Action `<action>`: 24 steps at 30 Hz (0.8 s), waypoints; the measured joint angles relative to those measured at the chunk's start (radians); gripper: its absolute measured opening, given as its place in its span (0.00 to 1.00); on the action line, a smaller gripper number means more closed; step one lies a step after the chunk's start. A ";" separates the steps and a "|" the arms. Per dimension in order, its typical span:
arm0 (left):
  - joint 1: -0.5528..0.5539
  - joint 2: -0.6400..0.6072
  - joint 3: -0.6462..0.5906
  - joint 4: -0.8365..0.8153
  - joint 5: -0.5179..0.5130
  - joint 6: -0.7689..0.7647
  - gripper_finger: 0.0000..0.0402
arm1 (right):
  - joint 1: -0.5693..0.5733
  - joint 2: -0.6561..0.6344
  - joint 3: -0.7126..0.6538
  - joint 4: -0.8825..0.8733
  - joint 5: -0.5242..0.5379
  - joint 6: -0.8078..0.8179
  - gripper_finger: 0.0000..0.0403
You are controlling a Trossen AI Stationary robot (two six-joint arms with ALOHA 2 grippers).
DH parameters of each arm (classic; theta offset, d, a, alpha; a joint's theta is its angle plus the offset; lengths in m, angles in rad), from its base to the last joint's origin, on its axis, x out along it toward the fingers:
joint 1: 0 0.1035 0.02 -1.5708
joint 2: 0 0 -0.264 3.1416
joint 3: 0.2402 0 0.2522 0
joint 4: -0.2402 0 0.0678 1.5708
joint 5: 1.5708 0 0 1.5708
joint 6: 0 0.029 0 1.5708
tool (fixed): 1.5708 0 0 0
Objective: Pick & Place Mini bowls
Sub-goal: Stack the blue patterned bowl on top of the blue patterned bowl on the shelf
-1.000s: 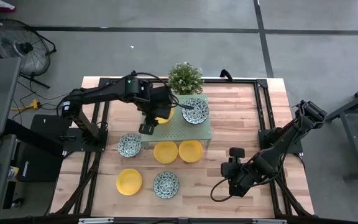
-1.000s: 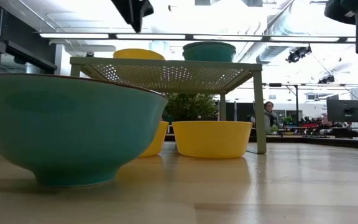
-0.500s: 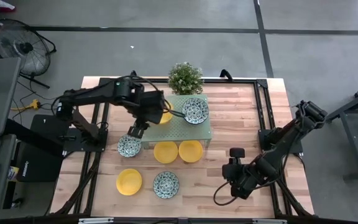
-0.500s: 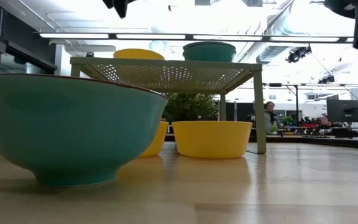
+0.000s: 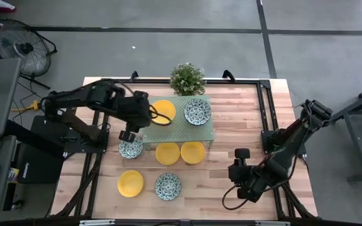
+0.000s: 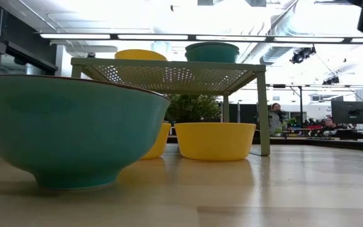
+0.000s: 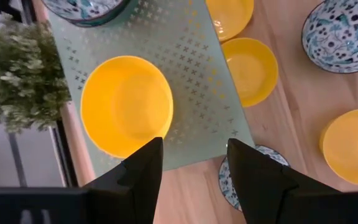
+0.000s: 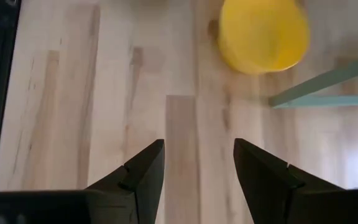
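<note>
The counter (image 5: pixel 244 125) carries a pale green perforated rack (image 5: pixel 203 135) at its centre. On it sit a yellow bowl (image 5: pixel 163 112) at ten o'clock and a patterned bowl (image 5: pixel 197 112) at two. The left gripper (image 5: pixel 129 135), a second ago over the rack, has pulled back toward eight o'clock, spread and empty above a patterned bowl on the counter (image 5: pixel 131 148); the yellow bowl looks delivered, that one probably next. The right gripper (image 5: pixel 241 154) waits at four o'clock, spread, barely shifted.
</note>
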 joint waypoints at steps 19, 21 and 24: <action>-0.266 -0.171 -0.543 0.404 -0.001 -0.186 0.44 | 0.040 -0.017 0.000 0.140 0.130 -0.298 0.45; -0.307 -0.181 -0.612 0.466 0.005 -0.246 0.44 | 0.035 -0.017 0.000 0.140 0.134 -0.290 0.45; -0.351 -0.181 -0.672 0.508 0.011 -0.341 0.44 | 0.022 -0.017 0.000 0.161 0.127 -0.311 0.45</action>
